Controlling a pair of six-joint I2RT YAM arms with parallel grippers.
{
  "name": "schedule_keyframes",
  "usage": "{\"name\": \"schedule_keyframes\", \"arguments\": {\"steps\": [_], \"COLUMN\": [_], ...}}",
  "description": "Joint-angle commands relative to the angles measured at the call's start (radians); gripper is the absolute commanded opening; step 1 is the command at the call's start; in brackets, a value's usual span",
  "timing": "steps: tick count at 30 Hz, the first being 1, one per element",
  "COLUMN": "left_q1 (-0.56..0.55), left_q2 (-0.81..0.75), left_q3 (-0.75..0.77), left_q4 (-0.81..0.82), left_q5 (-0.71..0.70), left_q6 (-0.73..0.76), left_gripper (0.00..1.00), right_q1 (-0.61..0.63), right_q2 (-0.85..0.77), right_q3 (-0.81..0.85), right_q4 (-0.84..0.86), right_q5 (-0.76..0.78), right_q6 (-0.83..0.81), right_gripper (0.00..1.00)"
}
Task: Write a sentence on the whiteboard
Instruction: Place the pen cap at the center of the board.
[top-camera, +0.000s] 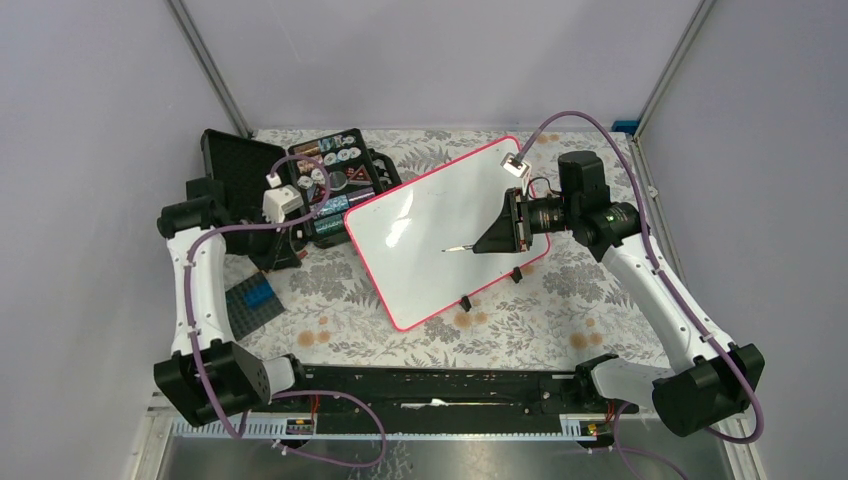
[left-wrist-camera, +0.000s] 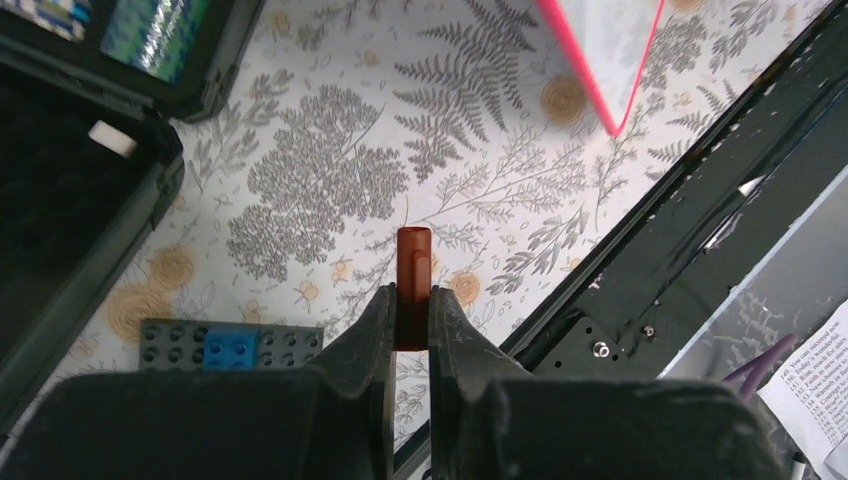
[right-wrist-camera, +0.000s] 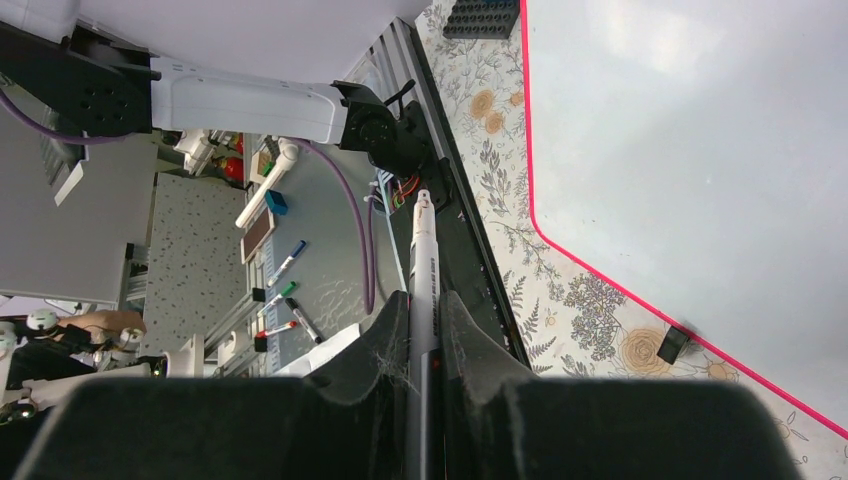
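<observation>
Under the right gripper (top-camera: 481, 245) lies the whiteboard (top-camera: 410, 265), flat and turned at a slant on the flowered cloth (top-camera: 560, 300). This gripper is closed tight on a marker (top-camera: 456, 248). The marker sticks out ahead of the fingers, over the middle of the board. I cannot tell if the tip touches. From above the board's face looks plain white. A thin pink rim runs all round it, and two small black clips (top-camera: 465, 302) sit on the long edge on the near side. Past that edge there is bare cloth up to the black rail (top-camera: 450, 385).

The left gripper (left-wrist-camera: 412, 300) is closed on a brown-red cap (left-wrist-camera: 413, 265), which stands up between its fingers. Bare cloth lies ahead of it, and one pink corner of the board shows far off to its right. A black case (left-wrist-camera: 90, 240) lies open on its left, and a grey block plate (left-wrist-camera: 170, 345) is just below. A printed paper (left-wrist-camera: 815, 390) lies low on its right, with words too small to read.
</observation>
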Motion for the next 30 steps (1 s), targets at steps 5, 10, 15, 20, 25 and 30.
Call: {"name": "schedule_keyframes", "arguments": {"steps": [5, 10, 15, 20, 25, 30], "left_q1": [0.027, 0.026, 0.018, -0.016, -0.072, -0.087], "left_q2": [0.011, 0.055, 0.126, 0.167, 0.194, 0.247], "left_q3": [-0.225, -0.34, -0.41, -0.45, -0.495, -0.501], "left_q4": [0.279, 0.441, 0.552, 0.633, 0.716, 0.747], "left_q5": [-0.185, -0.262, -0.292, -0.329, -0.383, -0.404], "left_q6": [-0.006, -0.034, -0.04, -0.053, -0.093, -0.107], "left_gripper": [0.0, 0.0, 0.02, 0.06, 0.1, 0.14], "right_q1": [-0.008, -0.008, -0.008, -0.008, -0.008, -0.008], "right_q2": [-0.012, -0.008, -0.006, -0.004, 0.003, -0.009], "right_q3": [0.013, 0.012, 0.004, -0.002, -0.001, -0.008], "right_q4": [0.006, 0.007, 0.006, 0.007, 0.009, 0.007], "right_q5": [-0.023, -0.022, -0.017, -0.02, -0.02, -0.024], "right_q6": [-0.011, -0.009, -0.012, -0.012, -0.014, -0.013], "right_gripper": [0.0, 0.0, 0.0, 0.0, 0.0, 0.0]}}
